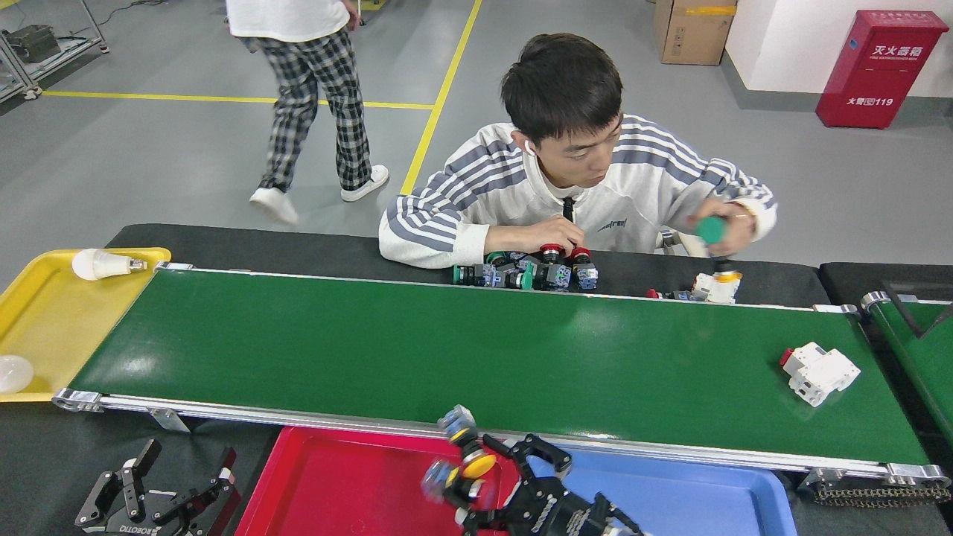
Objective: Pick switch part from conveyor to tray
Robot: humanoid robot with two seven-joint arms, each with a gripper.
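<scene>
1. The left gripper (153,495), a black linkage-fingered claw, rests at the lower left on the dark table, its jaws spread wide with nothing between them
2. The long glossy dark-green conveyor belt (417,350) with silver side rails runs across the view; the flat red plastic tray (327,484) sits just below its near rail, with the matching blue plastic tray (670,495) beside it
3. The switch part (463,465), a small push-button unit with a yellow cap and blue-grey contact blocks, is above the red tray's right portion, near the seam with the blue one, off the belt
4. The right gripper (488,480) has its fingers wide open, having let go of the switch part
5. The part looks light, rigid moulded plastic, smooth enough to slip; the squarer block body seems a surer hold than the rounded cap
6. Its long axis appears to run from the belt's near rail down toward the tray, tilted; motion blur makes the facing of the cap uncertain
7. A white blocky breaker-like part (817,372) lies on the belt's right end, well apart from the gripper
</scene>
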